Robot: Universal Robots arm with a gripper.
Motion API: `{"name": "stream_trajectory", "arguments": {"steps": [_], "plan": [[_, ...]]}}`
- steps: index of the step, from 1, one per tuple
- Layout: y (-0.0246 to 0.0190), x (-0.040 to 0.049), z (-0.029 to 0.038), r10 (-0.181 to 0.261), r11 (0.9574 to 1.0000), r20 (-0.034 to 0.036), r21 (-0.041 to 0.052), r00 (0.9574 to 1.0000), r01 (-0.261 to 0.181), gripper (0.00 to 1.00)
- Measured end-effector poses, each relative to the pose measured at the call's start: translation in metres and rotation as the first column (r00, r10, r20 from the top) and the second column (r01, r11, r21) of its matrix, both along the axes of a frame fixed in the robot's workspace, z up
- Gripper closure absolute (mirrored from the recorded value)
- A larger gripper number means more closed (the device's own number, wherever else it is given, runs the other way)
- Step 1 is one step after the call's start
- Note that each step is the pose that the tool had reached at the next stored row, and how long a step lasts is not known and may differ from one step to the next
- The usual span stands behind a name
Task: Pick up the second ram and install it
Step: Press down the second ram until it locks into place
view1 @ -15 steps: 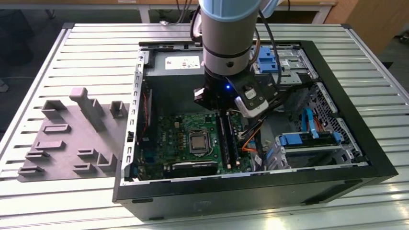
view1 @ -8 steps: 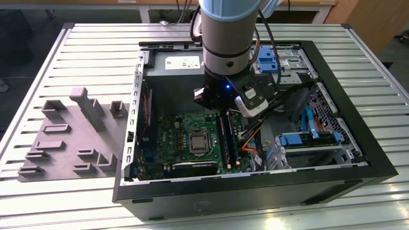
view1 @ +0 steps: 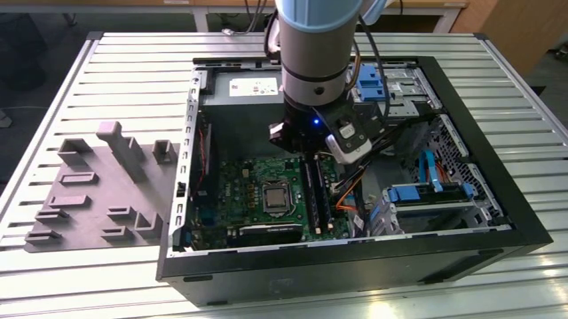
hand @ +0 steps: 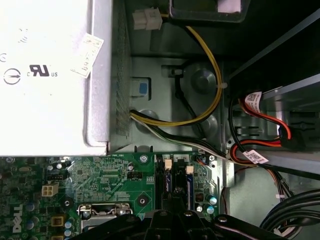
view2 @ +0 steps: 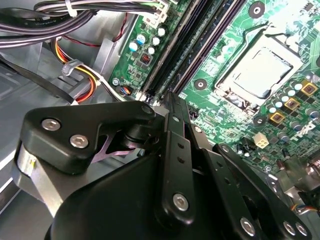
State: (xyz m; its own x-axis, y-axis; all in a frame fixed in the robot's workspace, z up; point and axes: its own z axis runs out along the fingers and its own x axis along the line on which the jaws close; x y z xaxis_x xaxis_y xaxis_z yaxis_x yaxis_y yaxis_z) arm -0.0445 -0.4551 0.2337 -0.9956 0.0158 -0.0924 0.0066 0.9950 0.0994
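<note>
Gripper [view1: 306, 154] low inside the open computer case [view1: 497, 239], hanging right over the green motherboard [view1: 235, 186], with the arm [view1: 315, 46] coming straight down from above in the exterior view. Under the gripper, a long dark strip runs along the board toward the near edge of the case, and that reads as the second ram [view1: 312, 193] lying in the slot area, just to the exterior view's right of the processor socket [view1: 277, 199]. In the second wrist view the black linkages of the gripper [view2: 172, 107] converge to a narrow tip directly over the parallel memory slots [view2: 200, 55], and a thin dark edge sits at that tip; the view is too crowded with linkage to be sure whether or not it is a stick pinched there, though the jaws look shut or very nearly so. In the first wrist view the slots [hand: 176, 185] run up from the gripper body, white latches at their far ends, beside the silver power supply [hand: 50, 75] and a bundle of yellow and black cables [hand: 200, 115]. Out on the slatted table [view1: 89, 286], at the exterior view's left of the case, sits the grey holder tray [view1: 98, 193] with its upright blocks
</note>
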Motion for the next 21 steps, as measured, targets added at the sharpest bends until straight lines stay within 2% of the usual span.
{"name": "stream_trajectory", "arguments": {"steps": [21], "plan": [[0.0,0.0,-0.0061,0.0,1.0,0.0001,0.0,1.0,0.0,0.89]]}}
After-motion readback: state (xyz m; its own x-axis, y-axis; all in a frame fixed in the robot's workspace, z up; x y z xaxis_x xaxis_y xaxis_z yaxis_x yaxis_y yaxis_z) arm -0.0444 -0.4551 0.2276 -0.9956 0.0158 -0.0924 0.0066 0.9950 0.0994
